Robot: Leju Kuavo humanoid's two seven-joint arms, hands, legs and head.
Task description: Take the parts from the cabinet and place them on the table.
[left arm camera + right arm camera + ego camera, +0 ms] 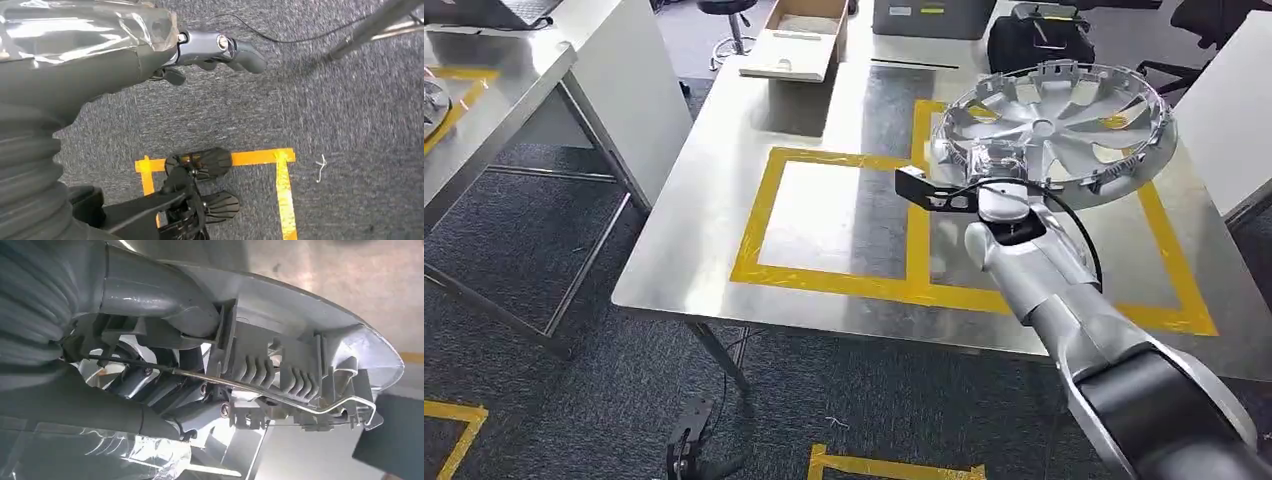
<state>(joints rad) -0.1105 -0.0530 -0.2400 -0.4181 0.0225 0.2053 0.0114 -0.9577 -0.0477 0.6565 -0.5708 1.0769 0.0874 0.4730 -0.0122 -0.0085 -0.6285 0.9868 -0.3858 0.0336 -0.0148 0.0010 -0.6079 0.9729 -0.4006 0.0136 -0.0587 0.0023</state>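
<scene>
Right hand (984,165) gripped the rim of the silver wheel cover (1054,125) at its 7 o'clock edge, thumb (150,305) clamped over the rim, darker fingers (165,405) curled underneath. Cover was held tilted above the steel table (724,250), over the right yellow tape square (1169,240), at 2 o'clock in the head view. Open cardboard box (799,40) sat on the table at 12 o'clock. Left hand (210,52) hung over grey carpet (350,150), fingers loosely bent, apart, holding nothing.
</scene>
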